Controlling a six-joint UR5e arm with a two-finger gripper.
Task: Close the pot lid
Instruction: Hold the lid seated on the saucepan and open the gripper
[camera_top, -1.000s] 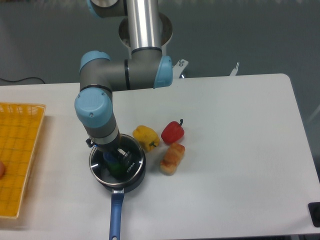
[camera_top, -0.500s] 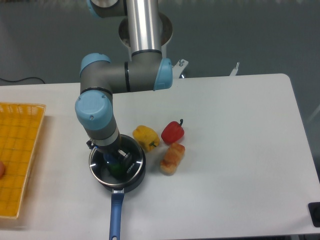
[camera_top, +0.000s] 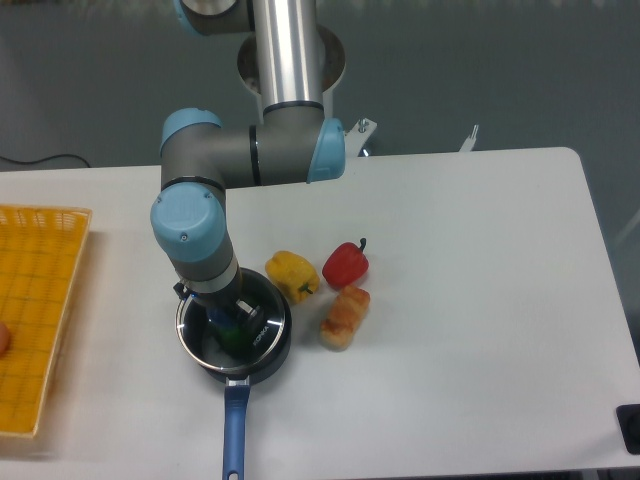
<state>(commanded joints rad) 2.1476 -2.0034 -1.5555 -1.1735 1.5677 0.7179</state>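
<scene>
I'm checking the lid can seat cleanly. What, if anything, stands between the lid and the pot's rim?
Nothing visible does. The gripper is directly over the pot, with the lid ringing it at the rim. A green thing shows inside the pot; whether it reaches the lid cannot be told.

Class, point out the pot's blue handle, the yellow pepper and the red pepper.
pot handle (camera_top: 233, 435), fixed camera, middle of the blue handle
yellow pepper (camera_top: 290, 274), fixed camera, centre of its body
red pepper (camera_top: 345, 265), fixed camera, centre of its body
</scene>
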